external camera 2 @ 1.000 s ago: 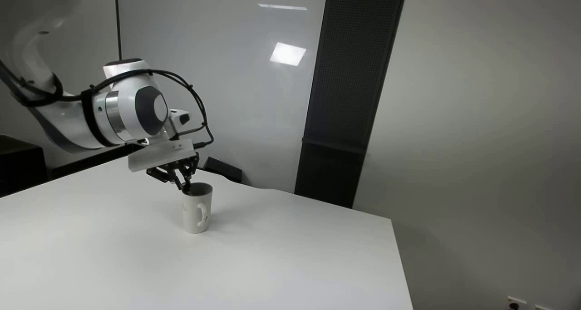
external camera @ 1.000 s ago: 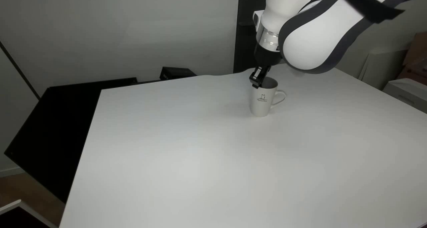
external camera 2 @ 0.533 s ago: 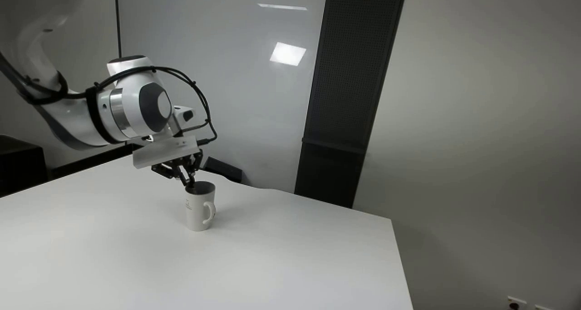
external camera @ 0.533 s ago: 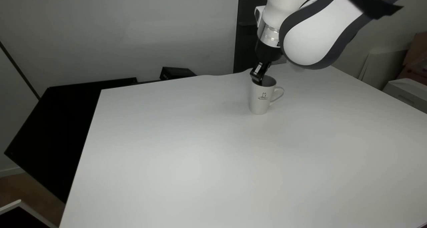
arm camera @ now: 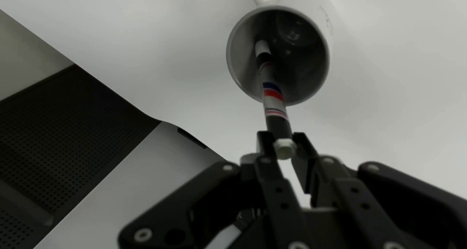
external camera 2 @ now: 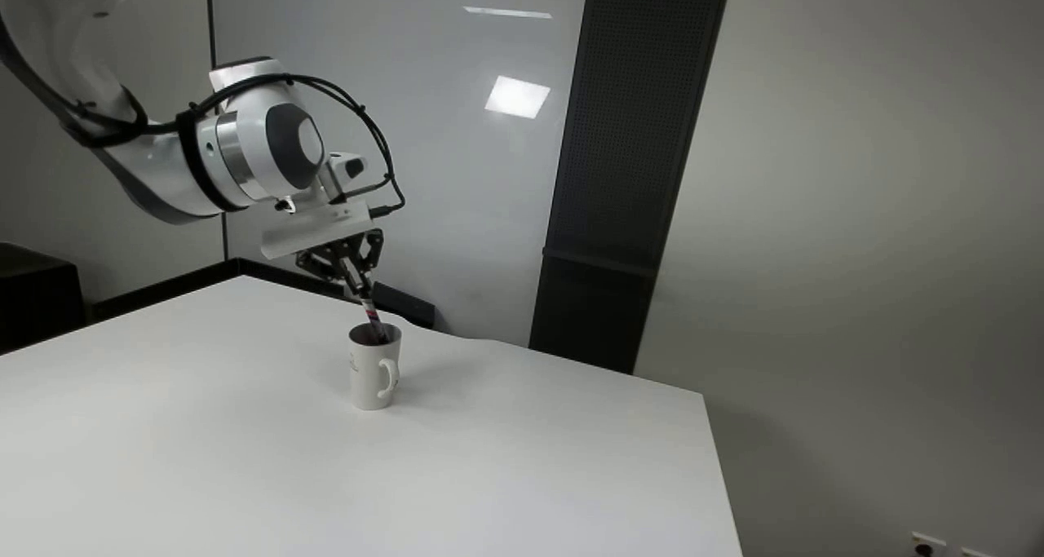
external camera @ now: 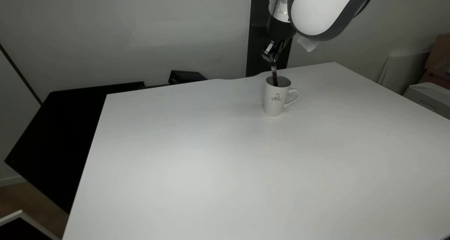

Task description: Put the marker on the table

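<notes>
The marker [arm camera: 274, 101] is white with black, red and blue bands. My gripper [arm camera: 284, 144] is shut on its upper end, with a white tip between the fingers. In both exterior views the gripper [external camera: 271, 60] [external camera 2: 359, 292] is above the white mug [external camera: 272, 104] [external camera 2: 369, 384], and the marker [external camera: 274, 71] [external camera 2: 372, 312] hangs down from it. The marker's lower part is inside the mug's mouth, slightly tilted, near the inner wall; I cannot tell whether it touches the wall. The mug stands upright on the white table [external camera: 190, 155] [external camera 2: 522, 467].
The mug's handle [external camera: 293, 98] sticks out to one side. The table's far edge lies close behind the mug. Black furniture [external camera: 52, 134] stands beside the table, and a dark perforated panel [external camera 2: 628, 174] is on the wall behind.
My gripper has risen from the mug's rim, shut on the marker, and part of the marker now shows above the rim. The mug has shifted slightly toward the table's far edge.
</notes>
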